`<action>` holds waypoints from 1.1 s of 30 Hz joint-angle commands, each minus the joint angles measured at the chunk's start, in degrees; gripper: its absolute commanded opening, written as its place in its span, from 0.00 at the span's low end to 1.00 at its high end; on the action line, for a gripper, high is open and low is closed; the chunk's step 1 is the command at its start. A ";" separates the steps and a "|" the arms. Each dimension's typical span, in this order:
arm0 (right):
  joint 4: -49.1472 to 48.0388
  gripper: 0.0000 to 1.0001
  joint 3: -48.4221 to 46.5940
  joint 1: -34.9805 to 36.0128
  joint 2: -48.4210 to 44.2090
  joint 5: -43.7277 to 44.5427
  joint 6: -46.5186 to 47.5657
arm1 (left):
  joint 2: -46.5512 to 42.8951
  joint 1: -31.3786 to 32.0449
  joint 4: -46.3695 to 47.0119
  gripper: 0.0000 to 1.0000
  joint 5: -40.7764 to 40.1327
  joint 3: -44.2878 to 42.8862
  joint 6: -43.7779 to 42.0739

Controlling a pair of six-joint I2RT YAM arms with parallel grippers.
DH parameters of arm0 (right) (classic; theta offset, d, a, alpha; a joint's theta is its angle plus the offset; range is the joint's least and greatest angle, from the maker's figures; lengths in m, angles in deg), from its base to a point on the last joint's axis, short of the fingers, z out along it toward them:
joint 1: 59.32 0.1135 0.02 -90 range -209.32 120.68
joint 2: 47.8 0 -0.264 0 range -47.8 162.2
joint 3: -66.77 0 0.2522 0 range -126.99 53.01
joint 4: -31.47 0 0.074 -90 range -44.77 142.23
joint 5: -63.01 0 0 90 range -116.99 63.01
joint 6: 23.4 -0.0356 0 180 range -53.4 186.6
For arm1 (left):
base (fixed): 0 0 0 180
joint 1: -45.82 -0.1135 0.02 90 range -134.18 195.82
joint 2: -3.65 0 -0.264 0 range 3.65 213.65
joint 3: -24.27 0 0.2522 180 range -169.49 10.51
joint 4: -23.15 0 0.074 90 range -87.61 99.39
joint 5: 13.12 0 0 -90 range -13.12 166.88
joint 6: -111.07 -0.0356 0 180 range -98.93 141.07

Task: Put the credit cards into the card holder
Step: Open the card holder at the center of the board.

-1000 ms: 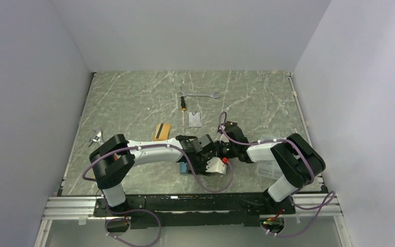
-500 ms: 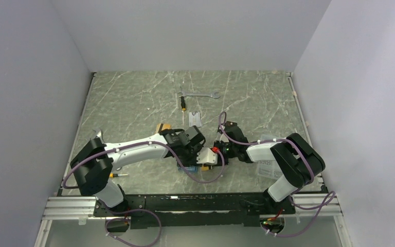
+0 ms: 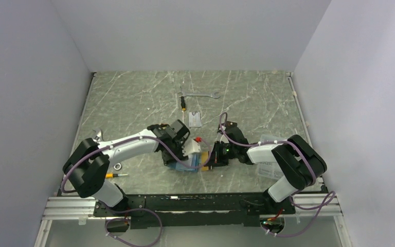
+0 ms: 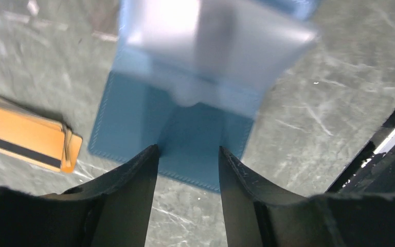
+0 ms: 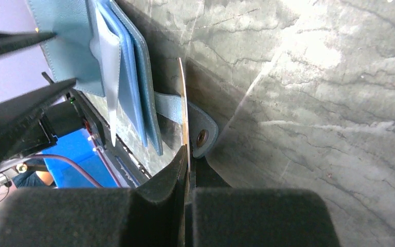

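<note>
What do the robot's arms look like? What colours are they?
The left arm and right arm are white tubes joined by chunky black joints, with purple cables looping along them. The left tool and right tool each have two black, tapering fingers.

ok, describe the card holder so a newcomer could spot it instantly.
On the marble table, look near the front edge, midway between the two arms, under the left gripper. The card holder sits open there: a teal-blue folding wallet with a snap tab, unlike the orange striped card beside it.
</note>
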 commanded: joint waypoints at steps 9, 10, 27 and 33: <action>11.57 0.00 5.02 0.30 0.20 15.72 1.97 | 5.53 -10.13 1.66 0.57 12.23 -2.33 1.57; 11.88 0.00 5.13 0.29 -0.35 15.90 1.84 | 5.84 -10.07 2.50 0.57 12.12 -1.91 1.24; 19.89 0.00 3.65 0.39 -6.29 18.81 1.37 | 4.59 -5.14 11.54 0.53 7.96 6.14 -2.04; 22.12 0.00 2.67 0.84 -8.24 20.08 1.39 | -2.09 -4.75 6.79 0.57 14.24 -0.77 2.91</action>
